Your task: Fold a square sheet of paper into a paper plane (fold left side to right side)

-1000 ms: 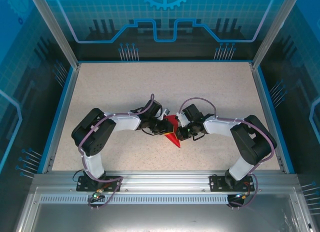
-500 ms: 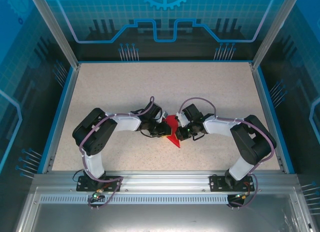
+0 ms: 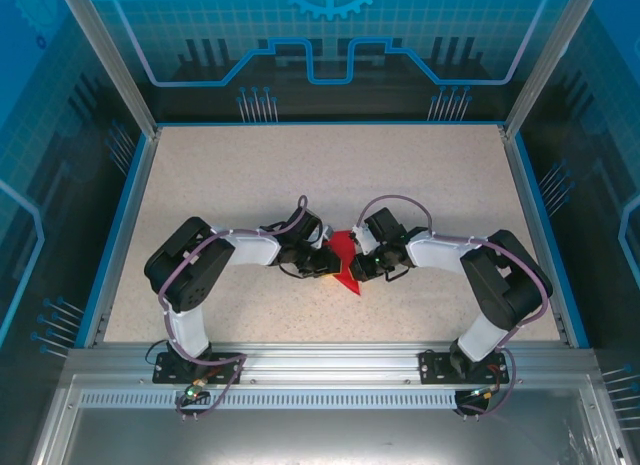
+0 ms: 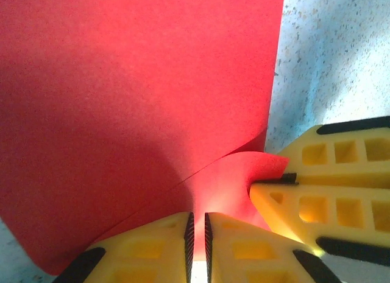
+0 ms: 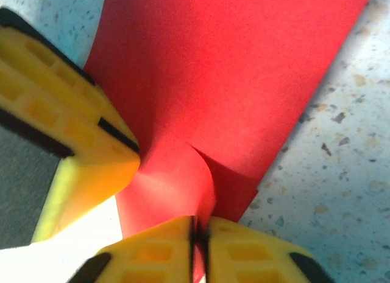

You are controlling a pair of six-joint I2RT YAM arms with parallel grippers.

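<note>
Blue see-through panels printed with grid and circuit lines wall the cell on three sides, held by slanted aluminium posts. Inside lies a flat table, its top pale beige with dark speckles and edged by a blue border. A ribbed aluminium rail runs along the near edge and carries both bases.

The left arm and the right arm bend inward and meet near the middle of the table. Between them the red sheet of paper rests on the speckled top, narrowing to a point toward the rail. Close up, the sheet curls upward near the grippers, and a folded layer lies flat on the surface.

The left gripper has its yellow fingers slightly apart at the raised paper edge. The right gripper is opening to let go of the paper, a red sliver showing between its fingers. The two grippers sit just beside each other.
</note>
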